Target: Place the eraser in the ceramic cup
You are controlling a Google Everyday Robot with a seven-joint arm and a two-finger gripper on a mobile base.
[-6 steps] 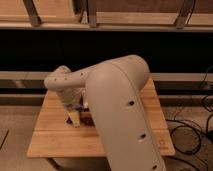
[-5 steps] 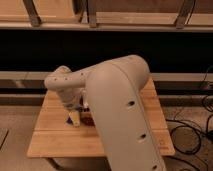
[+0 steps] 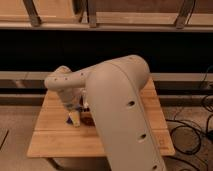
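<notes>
Over the left-middle of the wooden worktop (image 3: pixel 50 135), the end effector (image 3: pixel 75 119) is hanging low, pointing down; whether its jaws are open cannot be told. The bulky arm (image 3: pixel 120 110) is covering much of the surface, so the ceramic cup's and eraser's places cannot be told.

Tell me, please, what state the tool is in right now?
Tool: low over the wooden table, beside the arm; open, closed or holding something cannot be told.
</notes>
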